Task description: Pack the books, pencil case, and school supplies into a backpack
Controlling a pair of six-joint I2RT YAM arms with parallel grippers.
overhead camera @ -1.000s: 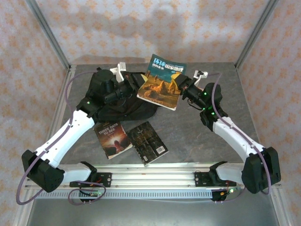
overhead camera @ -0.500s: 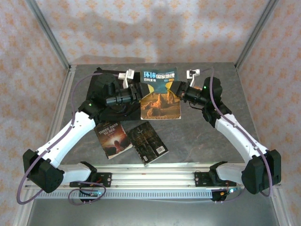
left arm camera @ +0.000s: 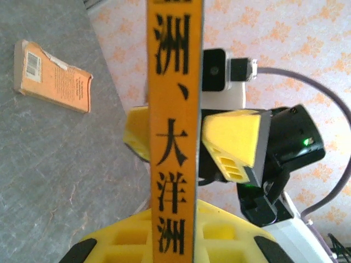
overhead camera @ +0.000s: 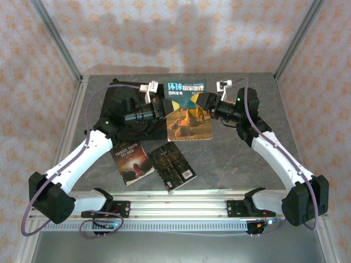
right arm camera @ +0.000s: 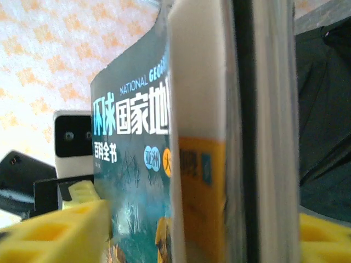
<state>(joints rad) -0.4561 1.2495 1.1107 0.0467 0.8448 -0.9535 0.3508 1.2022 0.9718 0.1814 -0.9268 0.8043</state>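
Observation:
The blue-and-orange book (overhead camera: pixel 188 109) stands upright in the air over the black backpack (overhead camera: pixel 143 130). My left gripper (overhead camera: pixel 163 109) is shut on its left edge; the left wrist view has the orange spine (left arm camera: pixel 174 137) pinched between the yellow fingers (left arm camera: pixel 230 241) of the left gripper (left arm camera: pixel 175 233). My right gripper (overhead camera: pixel 204 103) is at the book's right edge, open, with its fingers (left arm camera: pixel 233 142) standing off either side. In the right wrist view the book's edge (right arm camera: pixel 219 181) sits inside the right gripper (right arm camera: pixel 203 235). Two more books lie flat on the table, a dark reddish one (overhead camera: pixel 131 161) and a black-grey one (overhead camera: pixel 173 165). An orange booklet (left arm camera: pixel 52 82) lies on the table.
The grey table (overhead camera: pixel 241 159) has metal posts at its back corners and a patterned wall behind. The arm bases sit on a rail (overhead camera: pixel 175 211) along the near edge. Backpack fabric (right arm camera: pixel 323 109) lies just beyond the held book.
The book swung from a tilt to upright and square. The left gripper closed on its left edge. The right gripper let go and spread its jaws.

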